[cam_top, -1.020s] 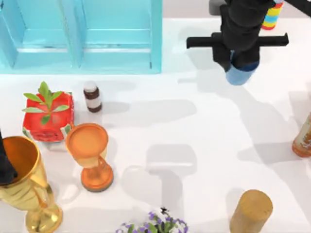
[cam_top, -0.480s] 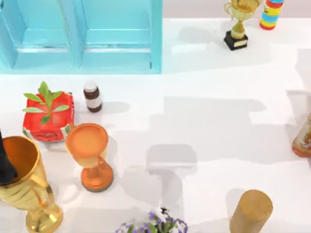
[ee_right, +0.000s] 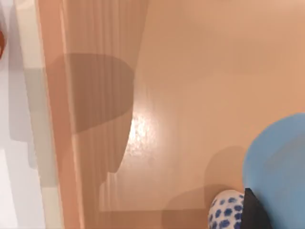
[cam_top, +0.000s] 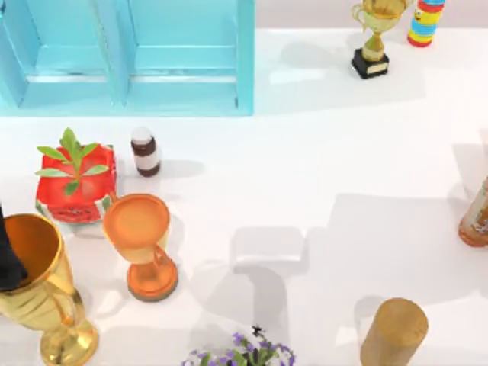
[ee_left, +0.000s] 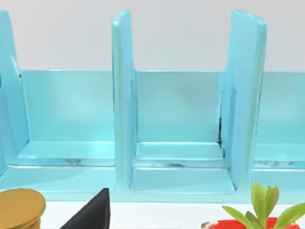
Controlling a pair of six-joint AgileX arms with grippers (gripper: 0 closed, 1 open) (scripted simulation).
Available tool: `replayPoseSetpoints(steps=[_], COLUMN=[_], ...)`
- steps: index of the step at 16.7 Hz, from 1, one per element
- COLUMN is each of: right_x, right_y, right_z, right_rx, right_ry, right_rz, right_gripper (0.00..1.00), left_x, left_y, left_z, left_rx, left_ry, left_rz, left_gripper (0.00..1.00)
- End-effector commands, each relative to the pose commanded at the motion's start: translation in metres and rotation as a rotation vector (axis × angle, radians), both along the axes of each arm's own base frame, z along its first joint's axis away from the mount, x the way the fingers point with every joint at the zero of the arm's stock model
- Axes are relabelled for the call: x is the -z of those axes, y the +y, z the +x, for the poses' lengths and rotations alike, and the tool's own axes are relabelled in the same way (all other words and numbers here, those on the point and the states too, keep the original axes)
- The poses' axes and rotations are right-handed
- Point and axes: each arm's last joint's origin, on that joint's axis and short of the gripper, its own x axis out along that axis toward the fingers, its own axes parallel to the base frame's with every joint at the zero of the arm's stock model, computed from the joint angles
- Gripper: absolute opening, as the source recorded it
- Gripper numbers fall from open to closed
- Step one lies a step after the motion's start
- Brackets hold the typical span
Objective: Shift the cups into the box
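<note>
Right wrist view puts the right gripper (ee_right: 254,215) as a dark tip pressed against the blue cup (ee_right: 280,168). Whether it has hold of that cup cannot be told. The blue cup is cut off by the frame, so its long axis and the way its mouth points cannot be read. Just beside it, touching the dark tip, is the rounded white cup with blue pattern (ee_right: 225,212). Both cups show against a tan wood-grain surface (ee_right: 190,71), well apart from a pale edge strip (ee_right: 33,119).

The left gripper (ee_left: 93,213) shows in the left wrist view as a black point facing the blue rack; how far open it is cannot be told. In the top view the left arm (cam_top: 8,259) sits at the left edge over the large gold goblet (cam_top: 38,293).

The blue rack lies at the far left of the table (cam_top: 320,152), long axis running left to right, divider crosswise, compartments open upward. In front of it stand a brown bottle (cam_top: 145,152), a red box (cam_top: 76,187) and an orange goblet (cam_top: 142,244). Open white table stretches from the rack's right wall across the middle. It is bounded by a gold trophy (cam_top: 374,34) and a striped toy (cam_top: 424,19) at the far side, an orange bottle (cam_top: 476,217) at the right edge, and a wooden cylinder (cam_top: 393,332) and flowers (cam_top: 244,355) at the near side.
</note>
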Motion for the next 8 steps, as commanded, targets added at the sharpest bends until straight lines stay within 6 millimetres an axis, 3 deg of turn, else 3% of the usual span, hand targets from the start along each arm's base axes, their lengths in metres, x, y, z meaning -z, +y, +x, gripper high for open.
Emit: replayPoseSetpoints(steps=[4,8], right_x=[0.009,0.044], right_y=[-0.001,-0.008], right_z=[0.002,0.002], right_rx=[-0.005,-0.001], right_ry=[-0.005,-0.004], right_rz=[-0.006,-0.006], right_gripper=[0.00,0.00], left_x=[0.000,0.000], left_y=[0.000,0.000], left_z=[0.000,0.000], left_rx=[0.000,0.000], left_ry=[0.000,0.000], left_rz=[0.000,0.000], left_gripper=[1.00,1.00])
